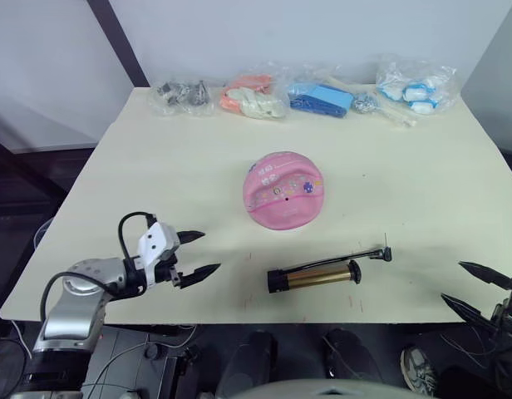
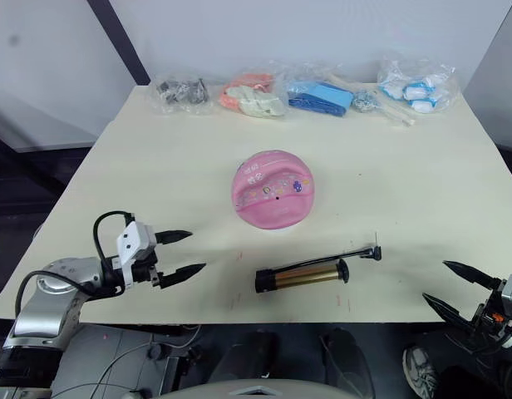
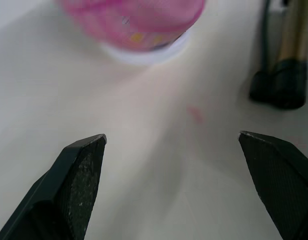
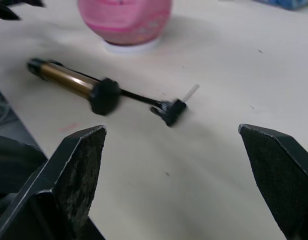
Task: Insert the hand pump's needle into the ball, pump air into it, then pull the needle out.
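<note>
The pink ball, dented on top and printed with small cartoons, sits on a white ring near the table's middle. In front of it lies the gold hand pump with black end caps, its thin black hose running to the right. The needle sticks up from the black fitting at the hose's tip. My left gripper is open at the table's front left, empty, pointing toward the pump. My right gripper is open and empty at the front right edge, to the right of the needle.
Several clear plastic bags of small items line the far edge of the cream table. The table's front edge runs just below the pump and both grippers.
</note>
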### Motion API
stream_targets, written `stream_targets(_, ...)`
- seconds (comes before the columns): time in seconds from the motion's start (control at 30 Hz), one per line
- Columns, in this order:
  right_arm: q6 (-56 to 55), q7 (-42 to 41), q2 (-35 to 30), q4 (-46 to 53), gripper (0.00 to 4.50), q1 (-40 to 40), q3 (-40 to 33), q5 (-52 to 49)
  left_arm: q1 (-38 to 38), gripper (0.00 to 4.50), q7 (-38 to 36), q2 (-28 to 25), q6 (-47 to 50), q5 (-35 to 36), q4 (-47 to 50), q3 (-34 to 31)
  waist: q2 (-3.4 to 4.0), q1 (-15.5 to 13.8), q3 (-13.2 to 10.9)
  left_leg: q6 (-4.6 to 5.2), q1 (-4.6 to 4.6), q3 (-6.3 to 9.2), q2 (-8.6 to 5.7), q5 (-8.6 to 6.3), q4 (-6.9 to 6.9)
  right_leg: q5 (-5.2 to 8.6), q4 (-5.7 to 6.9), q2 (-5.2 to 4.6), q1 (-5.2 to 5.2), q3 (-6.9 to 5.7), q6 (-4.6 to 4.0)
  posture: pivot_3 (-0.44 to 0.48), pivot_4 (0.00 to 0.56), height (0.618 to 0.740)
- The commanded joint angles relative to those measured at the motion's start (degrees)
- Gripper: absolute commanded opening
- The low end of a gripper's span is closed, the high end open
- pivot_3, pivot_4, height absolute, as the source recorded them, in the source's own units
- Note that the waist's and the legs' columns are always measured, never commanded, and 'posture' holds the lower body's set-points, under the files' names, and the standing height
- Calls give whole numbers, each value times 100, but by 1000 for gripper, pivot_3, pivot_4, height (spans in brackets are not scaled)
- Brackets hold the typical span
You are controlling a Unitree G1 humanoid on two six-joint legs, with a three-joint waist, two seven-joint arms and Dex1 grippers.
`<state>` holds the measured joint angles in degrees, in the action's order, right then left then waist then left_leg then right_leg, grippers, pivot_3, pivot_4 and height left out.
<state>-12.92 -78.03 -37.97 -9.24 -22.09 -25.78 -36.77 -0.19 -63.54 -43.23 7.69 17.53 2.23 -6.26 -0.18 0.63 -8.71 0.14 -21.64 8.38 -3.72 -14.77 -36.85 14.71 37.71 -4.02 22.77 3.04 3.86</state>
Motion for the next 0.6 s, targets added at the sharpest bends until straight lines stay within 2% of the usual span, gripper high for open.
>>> stream_targets(0.03, 101, -241, 38, 427, 4462, -188, -154, -299, -220, 4500, -87, -34, 274, 90, 518, 299, 1, 3, -1, 0, 0, 0, 0, 0, 0, 0, 0, 1, 0, 0, 0, 0, 150, 736)
stream_targets(0.3, 204, -429, 115, 895, 4462, -406, -217, -516, -823, 4500, -418, -13, 513, -29, 948, 1171, 4, 17, -8, 0, 2, -5, 1, 0, 0, 0, 2, 4, 0, 3, 0, 0, 150, 736)
stream_targets(0.6, 282, -303, 176, 1237, 4462, -477, -253, -549, -1911, 4500, -7, 677, 1495, -256, 1172, 2182, -5, 19, -22, 0, -3, -1, -2, 0, -11, -1, 3, 6, 0, -1, 2, 0, 150, 736)
